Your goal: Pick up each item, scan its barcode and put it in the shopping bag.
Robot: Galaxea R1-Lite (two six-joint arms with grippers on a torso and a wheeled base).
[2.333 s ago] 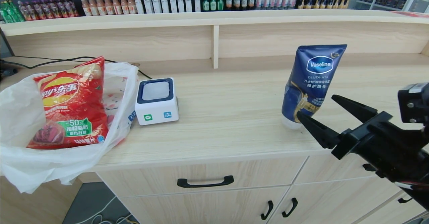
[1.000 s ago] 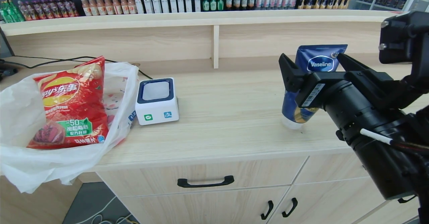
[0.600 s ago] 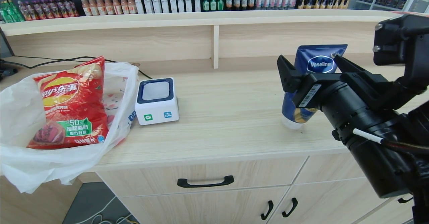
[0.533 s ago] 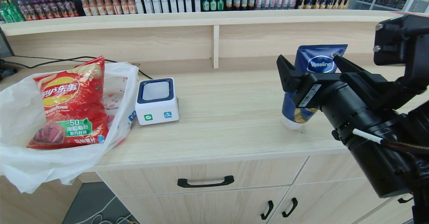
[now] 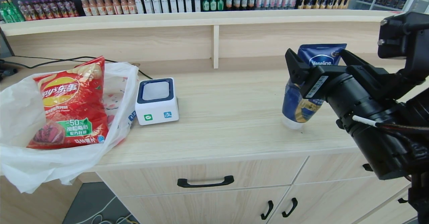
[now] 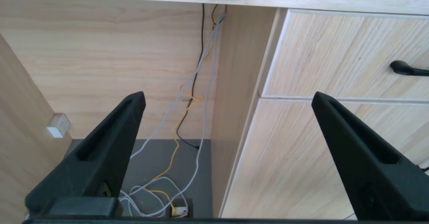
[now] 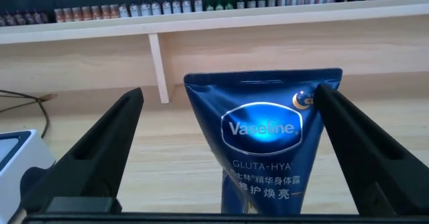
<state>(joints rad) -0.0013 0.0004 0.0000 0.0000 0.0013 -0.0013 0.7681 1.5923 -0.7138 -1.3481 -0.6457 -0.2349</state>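
Right gripper spread wide astride cap-down lotion tube, 3 o'clock of barcode scanner; apparently aligned for a clamp before scanning.

Your bench is pale wood-grain board with a smooth matt finish. You see a glossy blue plastic lotion tube, a shiny red foil chip bag, a thin, crinkled, translucent white plastic shopping bag and a smooth white plastic scanner. Your right claw is matt black plastic.

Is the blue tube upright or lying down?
Upright: the blue tube stands cap-down on the counter, crimped end up.
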